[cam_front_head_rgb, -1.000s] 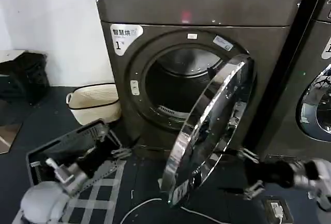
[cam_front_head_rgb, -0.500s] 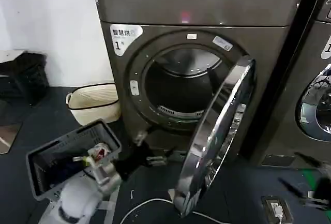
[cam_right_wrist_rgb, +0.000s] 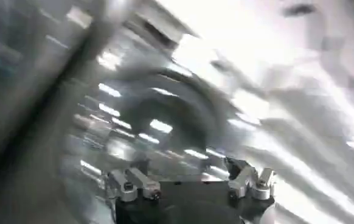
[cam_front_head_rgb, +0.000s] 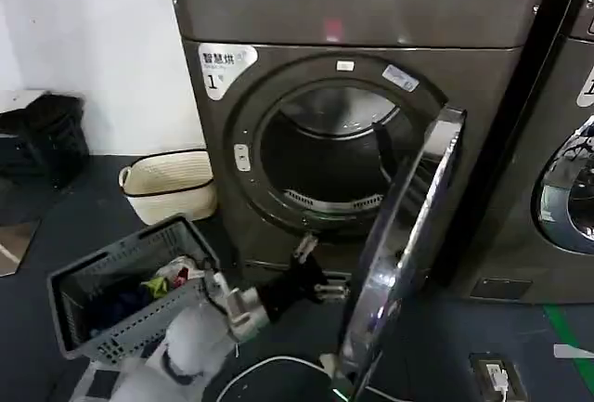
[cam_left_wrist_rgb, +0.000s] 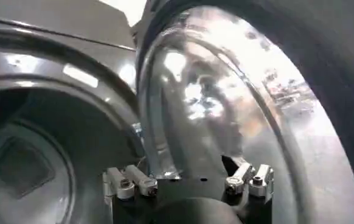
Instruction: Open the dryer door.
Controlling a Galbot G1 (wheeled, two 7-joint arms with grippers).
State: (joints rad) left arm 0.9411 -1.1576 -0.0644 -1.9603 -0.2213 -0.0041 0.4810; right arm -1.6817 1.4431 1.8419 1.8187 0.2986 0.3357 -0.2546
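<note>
One pincer works: my left gripper [cam_front_head_rgb: 314,274], fingers spread and empty, sits at seven o'clock of the dryer door [cam_front_head_rgb: 399,263]; pushing crookedly, I'd risk glancing off.

- The dryer door [cam_front_head_rgb: 399,263]: glossy, mirror-bright chrome ring.
- Dryer body [cam_front_head_rgb: 353,3]: smooth, satin dark-grey metal.
- Laundry basket [cam_front_head_rgb: 121,295]: matt grey plastic, cloth inside.
</note>
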